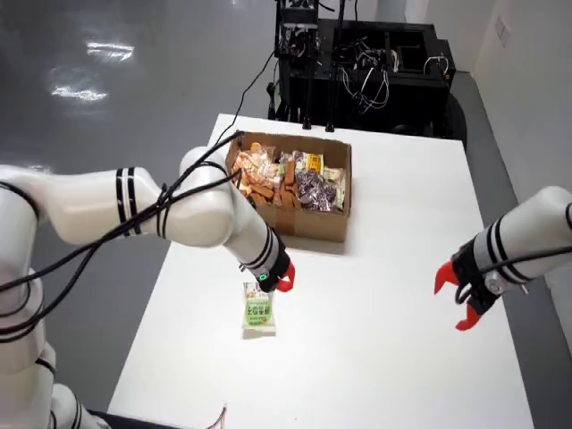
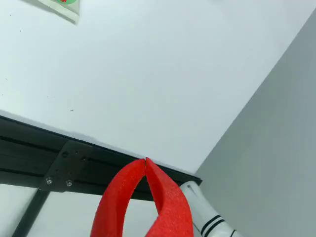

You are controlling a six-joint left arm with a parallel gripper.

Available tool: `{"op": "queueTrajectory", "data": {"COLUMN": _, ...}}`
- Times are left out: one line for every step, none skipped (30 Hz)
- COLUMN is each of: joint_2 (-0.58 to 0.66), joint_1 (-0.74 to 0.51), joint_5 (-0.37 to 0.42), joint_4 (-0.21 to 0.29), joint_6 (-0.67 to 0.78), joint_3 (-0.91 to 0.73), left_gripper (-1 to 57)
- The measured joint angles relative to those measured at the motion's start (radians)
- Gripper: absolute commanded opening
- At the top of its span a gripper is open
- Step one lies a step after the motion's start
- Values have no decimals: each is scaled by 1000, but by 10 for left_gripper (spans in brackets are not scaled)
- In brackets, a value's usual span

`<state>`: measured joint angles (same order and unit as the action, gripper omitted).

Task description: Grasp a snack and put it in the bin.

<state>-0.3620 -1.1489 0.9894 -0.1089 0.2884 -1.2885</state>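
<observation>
The view from above shows the red-fingered hand (image 1: pixel 282 282), apparently pinched shut, at the top of the green-and-white snack packet (image 1: pixel 257 313) lying near the white tabletop's (image 1: pixel 393 268) left edge, not yet carried to the snack-filled cardboard bin (image 1: pixel 299 201).

A white table (image 1: pixel 393 295) fills the middle of the view from above, standing on a glossy grey floor (image 1: pixel 98 98). Behind its far edge sits a black equipment rack (image 1: pixel 366 63) tangled with loose cables (image 1: pixel 371 76), against a pale wall (image 1: pixel 527 54).
</observation>
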Motion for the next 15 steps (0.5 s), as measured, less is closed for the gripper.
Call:
{"op": "queueTrajectory", "data": {"joint_2": 0, "joint_1": 0, "joint_5": 0, "joint_4": 0, "joint_6": 0, "joint_3": 0, "left_gripper": 3}}
{"op": "queueTrajectory", "data": {"joint_2": 0, "joint_1": 2, "joint_5": -1, "joint_4": 0, "joint_6": -9, "joint_3": 0, "left_gripper": 3}}
{"op": "queueTrajectory", "data": {"joint_2": 0, "joint_1": 2, "joint_5": -1, "joint_4": 0, "joint_6": -9, "joint_3": 0, "left_gripper": 4}}
{"op": "queueTrajectory", "data": {"joint_2": 0, "joint_1": 3, "joint_5": -1, "joint_4": 0, "joint_6": -10, "joint_3": 0, "left_gripper": 4}}
{"op": "queueTrajectory", "data": {"joint_2": 0, "joint_1": 8, "joint_5": 4, "joint_4": 0, "joint_6": -28, "joint_3": 0, "left_gripper": 4}}
{"op": "queueTrajectory", "data": {"joint_2": 0, "joint_1": 11, "joint_5": 7, "joint_4": 0, "joint_6": -42, "joint_3": 0, "left_gripper": 4}}
{"op": "queueTrajectory", "data": {"joint_2": 0, "joint_1": 14, "joint_5": 9, "joint_4": 0, "joint_6": -54, "joint_3": 0, "left_gripper": 5}}
{"op": "queueTrajectory", "data": {"joint_2": 0, "joint_1": 16, "joint_5": 10, "joint_4": 0, "joint_6": -65, "joint_3": 0, "left_gripper": 5}}
{"op": "queueTrajectory", "data": {"joint_2": 0, "joint_1": 17, "joint_5": 11, "joint_4": 0, "joint_6": -73, "joint_3": 0, "left_gripper": 5}}
{"op": "queueTrajectory", "data": {"joint_2": 0, "joint_1": 19, "joint_5": 12, "joint_4": 0, "joint_6": -80, "joint_3": 0, "left_gripper": 5}}
{"op": "queueTrajectory", "data": {"joint_2": 0, "joint_1": 20, "joint_5": 13, "joint_4": 0, "joint_6": -84, "joint_3": 0, "left_gripper": 5}}
{"op": "queueTrajectory", "data": {"joint_2": 0, "joint_1": 20, "joint_5": 13, "joint_4": 0, "joint_6": -89, "joint_3": 0, "left_gripper": 6}}
{"op": "queueTrajectory", "data": {"joint_2": 0, "joint_1": 21, "joint_5": 14, "joint_4": 0, "joint_6": -92, "joint_3": 0, "left_gripper": 8}}
{"op": "queueTrajectory", "data": {"joint_2": 0, "joint_1": 22, "joint_5": 14, "joint_4": 0, "joint_6": -96, "joint_3": 0, "left_gripper": 11}}
{"op": "queueTrajectory", "data": {"joint_2": 0, "joint_1": 22, "joint_5": 15, "joint_4": 0, "joint_6": -99, "joint_3": 0, "left_gripper": 15}}
